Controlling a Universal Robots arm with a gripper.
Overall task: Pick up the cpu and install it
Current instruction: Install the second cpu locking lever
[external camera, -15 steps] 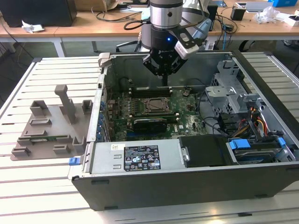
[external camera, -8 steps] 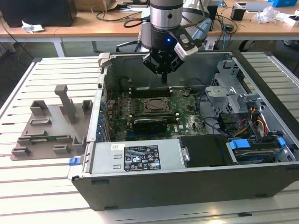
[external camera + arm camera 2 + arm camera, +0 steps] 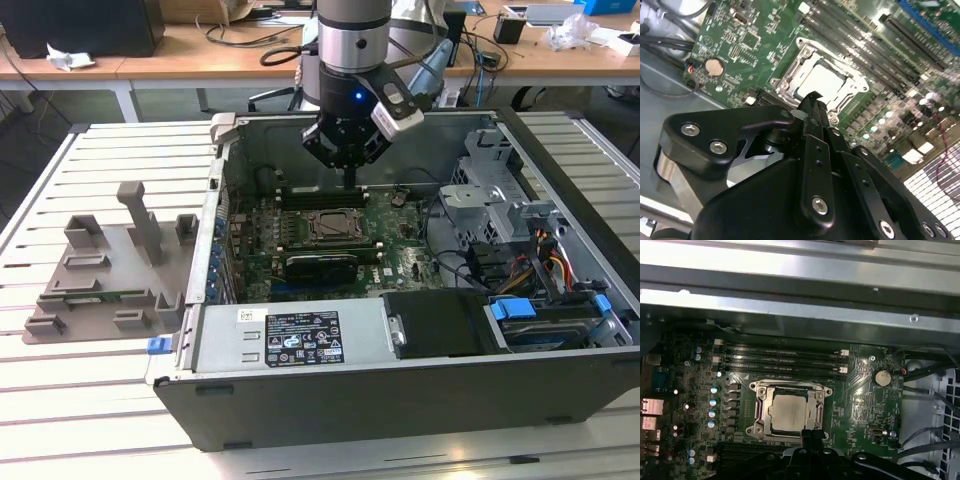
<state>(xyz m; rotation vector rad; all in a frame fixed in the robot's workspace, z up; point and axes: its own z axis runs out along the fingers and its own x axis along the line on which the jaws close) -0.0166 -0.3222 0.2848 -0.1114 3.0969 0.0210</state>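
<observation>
Hovering over the open case (image 3: 420, 330), my claw (image 3: 812, 97) hangs just above the socket (image 3: 790, 412), its fingers pressed together with nothing between them. In both wrist views the tips come to one narrow point at the socket's edge, apart from the metal below.

The cpu (image 3: 788, 412) sits inside the socket frame on the board (image 3: 400, 250), silver top up, flat and level with the frame around it. I judge it seated: its edges run parallel to the frame's edges on all sides that show, and no corner rides high. It lies in the middle part of the board, just beside the row of memory slots (image 3: 785, 357) that runs toward the case's back wall.

The chip is square, so it has no long axis worth naming; its sides line up with the board's edges. Its orientation mark I cannot make out.

The frame's lid looks swung away, which leaves the chip bare from above. That fits a drop-in placement from straight overhead.

The grey tray (image 3: 105, 275) stands on the bench outside the case, near the bench's edge on the exterior view's left, well apart from my claw.
</observation>
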